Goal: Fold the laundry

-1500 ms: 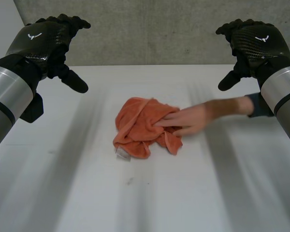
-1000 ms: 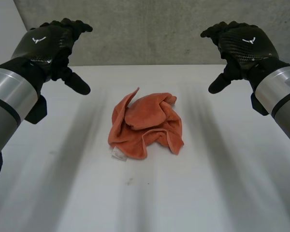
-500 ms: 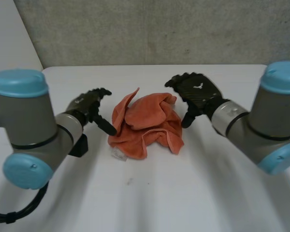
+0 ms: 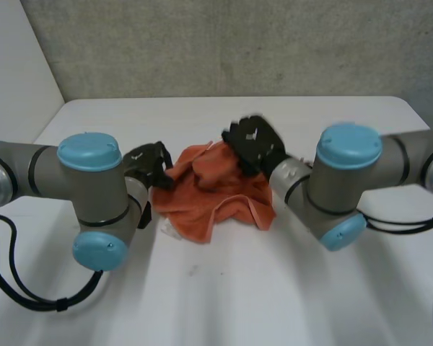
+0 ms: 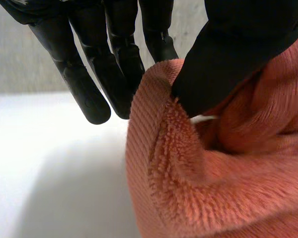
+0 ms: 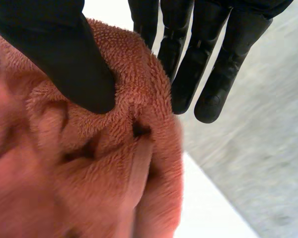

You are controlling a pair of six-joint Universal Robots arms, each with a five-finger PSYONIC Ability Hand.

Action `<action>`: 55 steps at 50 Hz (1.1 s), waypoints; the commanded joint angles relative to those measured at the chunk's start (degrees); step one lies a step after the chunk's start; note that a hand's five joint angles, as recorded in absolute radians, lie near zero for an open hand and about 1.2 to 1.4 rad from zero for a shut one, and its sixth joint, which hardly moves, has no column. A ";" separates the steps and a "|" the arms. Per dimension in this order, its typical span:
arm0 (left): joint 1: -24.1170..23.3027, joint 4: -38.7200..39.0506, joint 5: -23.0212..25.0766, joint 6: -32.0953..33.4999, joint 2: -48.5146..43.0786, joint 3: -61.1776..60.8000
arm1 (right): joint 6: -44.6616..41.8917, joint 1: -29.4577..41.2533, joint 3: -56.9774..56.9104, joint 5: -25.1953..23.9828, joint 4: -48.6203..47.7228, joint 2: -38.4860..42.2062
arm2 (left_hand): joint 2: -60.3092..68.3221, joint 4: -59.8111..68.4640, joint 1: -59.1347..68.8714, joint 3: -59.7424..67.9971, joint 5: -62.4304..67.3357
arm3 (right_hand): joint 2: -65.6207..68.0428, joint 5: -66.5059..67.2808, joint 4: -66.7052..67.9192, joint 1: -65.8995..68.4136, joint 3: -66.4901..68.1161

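I saw the crumpled orange towel [image 4: 215,203] lying in the middle of the white table [image 4: 224,295]. My left hand [image 4: 150,164] pinched its left edge between thumb and fingers. My right hand [image 4: 254,144] likewise pinched a fold at its far right.

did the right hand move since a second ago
Yes. The right hand has dropped from above the table's far right side inward onto the far edge of the orange cloth.
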 commanded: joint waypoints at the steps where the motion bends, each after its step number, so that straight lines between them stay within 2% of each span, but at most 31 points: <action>1: 0.28 5.18 -0.07 9.92 7.83 0.90 | 5.76 -0.53 -0.33 7.74 -0.84 -14.79 | 11.97 12.04 14.89 12.35 14.52 | 14.06 17.45 12.08 27.33 13.76; 5: 1.07 7.99 0.02 10.46 16.62 0.20 | 6.90 -1.32 0.11 9.33 -0.40 -20.25 | 11.97 12.04 14.89 12.35 14.52 | 14.06 17.45 12.08 27.33 13.76; 7: 1.60 8.96 0.02 10.37 21.55 -0.41 | 6.73 -2.81 1.16 9.94 1.35 -25.42 | 11.97 12.04 14.89 12.35 14.52 | 14.06 17.45 12.08 27.33 13.76; 8: 1.60 8.97 0.02 10.37 21.58 -0.42 | 6.64 -3.34 1.60 10.03 2.32 -26.65 | 11.97 12.04 14.89 12.35 14.52 | 14.06 17.45 12.08 27.33 13.76; 10: 2.56 9.58 0.20 10.37 27.25 -2.51 | 6.38 -4.74 2.74 10.03 7.06 -30.00 | 11.97 12.04 14.89 12.35 14.52 | 14.06 17.45 12.08 27.33 13.76; 12: 2.65 9.58 0.28 10.37 28.42 -3.14 | 6.03 -5.54 3.36 9.94 11.36 -31.76 | 11.97 12.04 14.89 12.35 14.52 | 14.06 17.45 12.08 27.33 13.76; 17: 2.65 9.32 1.77 10.54 33.00 -6.83 | 2.61 -6.16 4.76 8.89 30.15 -33.26 | 11.97 12.04 14.89 12.35 14.52 | 14.06 17.45 12.08 27.33 13.76; 20: 2.65 8.97 4.32 10.63 33.88 -8.85 | -6.94 -5.81 8.53 6.88 47.52 -33.00 | 11.97 12.04 14.89 12.35 14.52 | 11.12 14.51 9.14 24.39 10.82; 21: 2.57 8.97 4.94 10.63 34.14 -9.38 | -6.98 -5.80 8.55 6.87 47.59 -33.00 | 11.97 12.04 14.89 12.35 14.52 | 11.09 14.48 9.11 24.36 10.79; 22: 2.65 8.88 5.73 10.72 34.41 -10.34 | -9.68 -5.80 9.42 6.43 50.46 -33.00 | 11.97 12.04 14.89 12.35 14.52 | -2.07 1.33 -4.04 11.20 -2.36; 23: 2.65 8.88 5.73 10.72 34.41 -10.35 | -14.06 -5.72 10.04 6.08 54.41 -32.47 | 11.97 12.04 14.89 12.35 14.52 | -35.84 -32.44 -37.81 -22.57 -36.13; 24: 2.65 8.88 6.08 10.72 34.41 -10.70 | -16.54 -5.72 9.69 5.73 54.62 -31.86 | 11.97 12.04 14.89 12.35 14.52 | -55.94 -52.55 -57.92 -42.67 -56.24; 28: 2.65 8.79 6.79 10.81 34.58 -11.76 | -12.36 -6.24 8.46 6.08 48.14 -31.68 | 11.97 12.04 14.89 12.35 14.52 | -55.94 -52.55 -57.92 -42.67 -56.24; 32: 2.13 8.79 7.58 10.81 35.20 -11.50 | -0.34 -8.43 7.32 5.64 36.46 -31.59 | 11.97 12.04 14.89 12.35 14.52 | -55.94 -52.55 -57.92 -42.67 -56.24; 34: 2.04 8.79 8.02 10.81 35.99 -11.23 | 2.76 -9.40 7.14 5.72 34.16 -31.68 | 11.97 12.04 14.89 12.35 14.52 | -55.94 -52.55 -57.92 -42.67 -56.24; 39: 1.78 9.06 11.26 10.72 40.37 -10.62 | 9.00 -10.73 6.18 4.93 32.74 -28.96 | 11.97 12.04 14.89 12.35 14.52 | -55.94 -52.55 -57.92 -42.67 -56.24; 45: 1.51 9.32 15.57 10.72 44.86 -10.18 | 14.54 -9.85 2.75 2.57 34.23 -18.24 | 11.97 12.04 14.89 12.35 14.52 | -55.94 -52.55 -57.92 -42.67 -56.24; 50: 1.25 9.50 17.77 10.72 47.15 -10.18 | 23.94 -9.14 0.03 -4.11 39.41 -10.77 | 11.97 12.04 14.89 12.35 14.52 | -55.94 -52.55 -57.92 -42.67 -56.24; 51: 1.34 9.50 17.95 10.72 47.33 -10.18 | 26.13 -9.32 -0.67 -6.64 40.81 -9.37 | 11.97 12.04 14.89 12.35 14.52 | -55.94 -52.55 -57.92 -42.67 -56.24; 55: 1.34 9.50 18.39 10.81 47.59 -9.82 | 28.78 -9.32 -0.86 -12.36 43.80 -5.85 | 11.97 12.04 14.89 12.35 14.52 | -55.94 -52.55 -57.92 -42.67 -56.24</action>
